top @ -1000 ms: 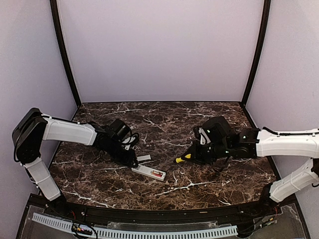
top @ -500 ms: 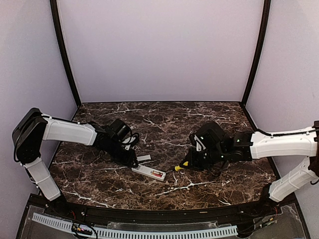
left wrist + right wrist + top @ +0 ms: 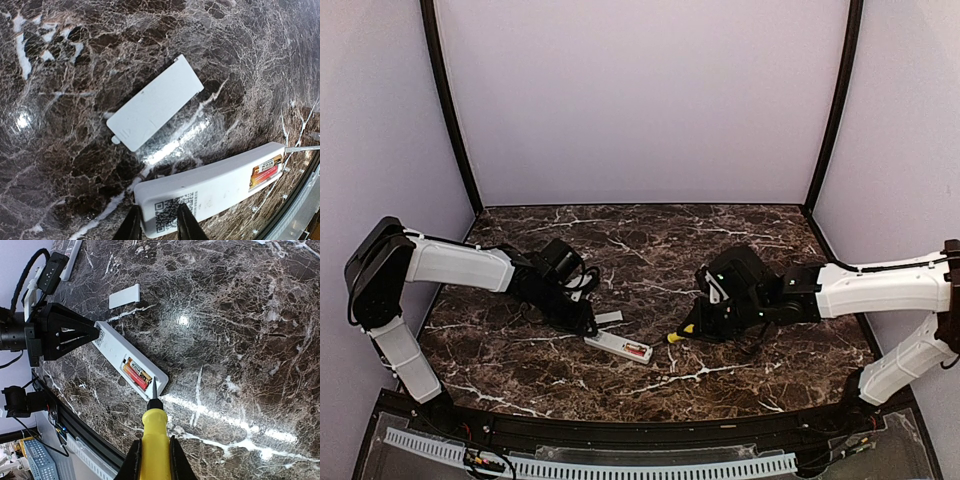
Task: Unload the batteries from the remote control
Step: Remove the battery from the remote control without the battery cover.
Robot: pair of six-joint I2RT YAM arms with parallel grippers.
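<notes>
A white remote control lies back-up on the marble table, its battery bay open. Reddish batteries sit in the bay; they also show in the left wrist view. My left gripper is shut on the remote's near end, by the QR code. My right gripper is shut on a yellow-handled stick tool. Its metal tip rests at the bay's end, just beside the batteries. In the top view the tool points at the remote's right end.
A small flat grey-white cover plate lies on the table just beyond the remote; it shows in the top view and right wrist view. The table's black front rail runs close below the remote.
My right arm has moved left and down with the tool, bringing its tip to the remote's right end. The left arm and the remote have not moved.
</notes>
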